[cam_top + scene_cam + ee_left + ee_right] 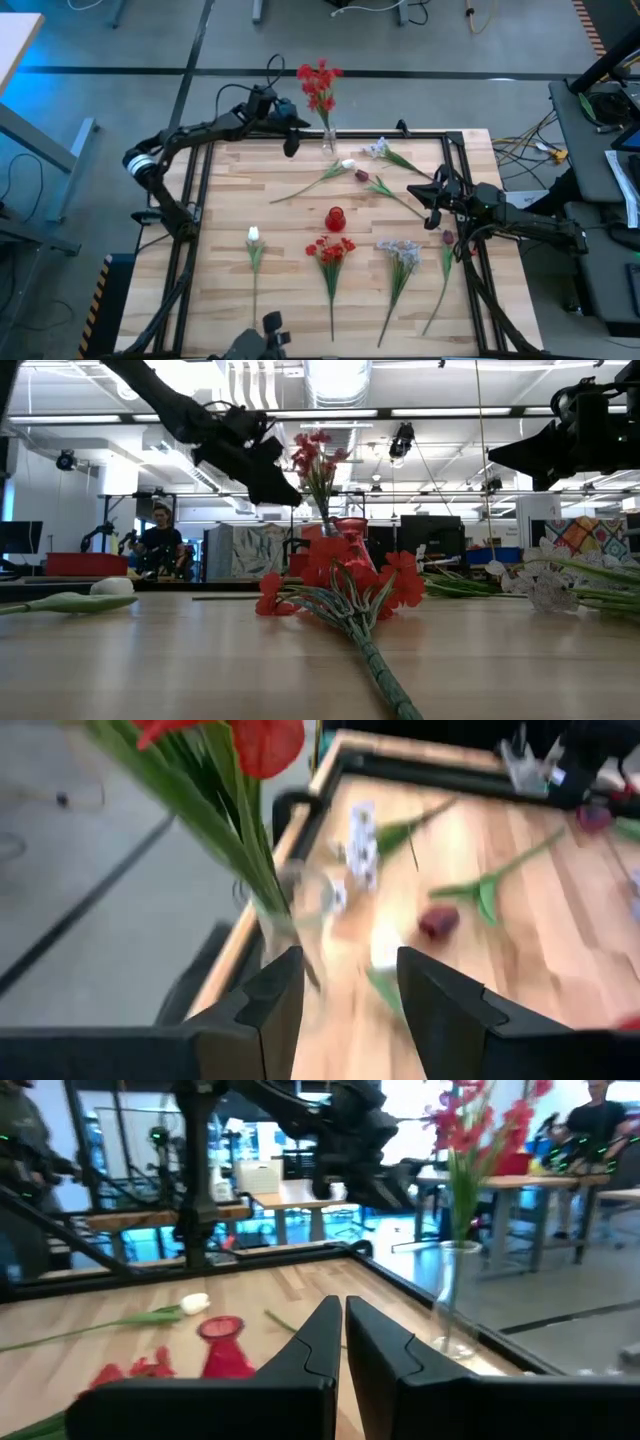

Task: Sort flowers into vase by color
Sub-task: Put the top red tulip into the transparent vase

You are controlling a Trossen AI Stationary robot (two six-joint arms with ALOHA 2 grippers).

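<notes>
A clear glass vase (pixel 328 140) stands at the table's far edge with red flowers (pixel 318 85) upright in it. My left gripper (pixel 291 145) hovers open just left of it, and the vase (pixel 300 905) shows beyond its fingers. A small red vase (pixel 335 217) stands mid-table. Lying flat are a white tulip (pixel 253 238), a red cluster (pixel 330 248), a pale blue cluster (pixel 400 250), a maroon bud (pixel 447 240), a second white tulip (pixel 345 165), a second maroon bud (pixel 362 176) and a pale cluster (pixel 378 150). My right gripper (pixel 430 205) is raised over the table's right side, shut and holding nothing.
A black frame (pixel 455 140) borders the tabletop. Bare wood lies at the left side (pixel 225 190) and between the flower rows. Beyond the table is a workshop where a person (pixel 160 540) sits far off.
</notes>
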